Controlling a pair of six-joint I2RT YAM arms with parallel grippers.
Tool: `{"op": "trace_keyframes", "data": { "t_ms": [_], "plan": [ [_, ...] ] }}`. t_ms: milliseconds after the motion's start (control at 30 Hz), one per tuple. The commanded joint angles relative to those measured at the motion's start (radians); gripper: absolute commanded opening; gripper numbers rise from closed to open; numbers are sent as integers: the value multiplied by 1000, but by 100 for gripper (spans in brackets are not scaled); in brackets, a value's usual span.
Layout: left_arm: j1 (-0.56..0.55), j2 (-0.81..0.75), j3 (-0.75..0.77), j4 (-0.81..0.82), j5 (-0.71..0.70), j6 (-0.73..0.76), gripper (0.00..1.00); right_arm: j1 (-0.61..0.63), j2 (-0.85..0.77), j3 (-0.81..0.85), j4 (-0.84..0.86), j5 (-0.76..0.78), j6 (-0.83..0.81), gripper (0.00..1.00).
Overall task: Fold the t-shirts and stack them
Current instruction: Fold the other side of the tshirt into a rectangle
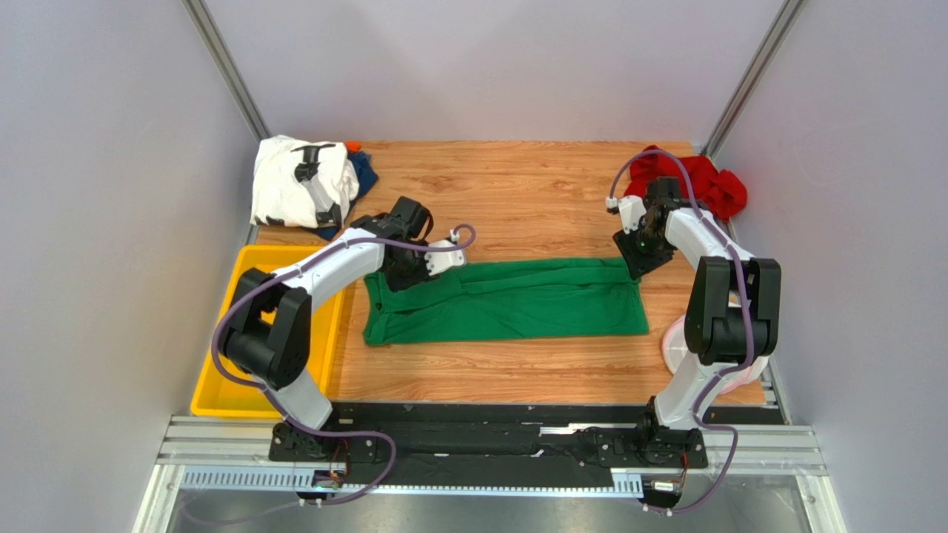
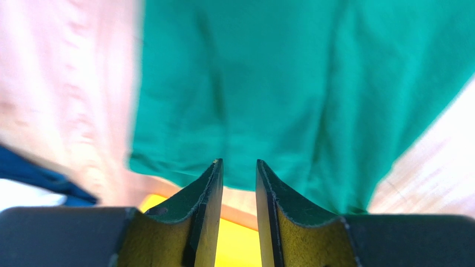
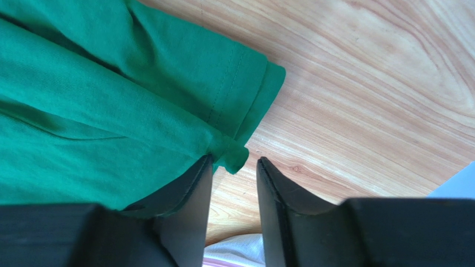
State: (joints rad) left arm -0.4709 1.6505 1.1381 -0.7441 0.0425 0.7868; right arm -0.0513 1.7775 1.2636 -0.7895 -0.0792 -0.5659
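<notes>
Yellow tray (image 1: 223,394) sits nearest, at 8 o'clock beside the left arm's base. Past it, mid-table, the green t-shirt (image 1: 506,302) lies as a long band from 9 to 3 o'clock, apparently folded lengthwise. The left gripper (image 2: 238,164) hangs at its 10 o'clock corner and the right gripper (image 3: 234,161) at 2 o'clock, both parted and holding nothing. Farther off lie the white t-shirt (image 1: 284,183) at 11 o'clock and the red t-shirt (image 1: 701,183) at 1 o'clock. The next move likely calls for regrasping one short end and carrying it across.

Bright even light, left wrist view blurred
</notes>
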Motion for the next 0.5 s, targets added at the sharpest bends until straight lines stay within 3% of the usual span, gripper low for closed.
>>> {"op": "trace_keyframes", "data": {
  "t_ms": [0,333,467],
  "plan": [
    [-3,40,132,26,14,0,37,-5,-52,-3,10,12,-15,41],
    [-3,143,331,-47,135,8,38,-5,-46,-9,12,18,-20,47],
    [-3,178,377,-107,255,2,39,-5,-33,-7,12,12,-14,47]
  ]
}}
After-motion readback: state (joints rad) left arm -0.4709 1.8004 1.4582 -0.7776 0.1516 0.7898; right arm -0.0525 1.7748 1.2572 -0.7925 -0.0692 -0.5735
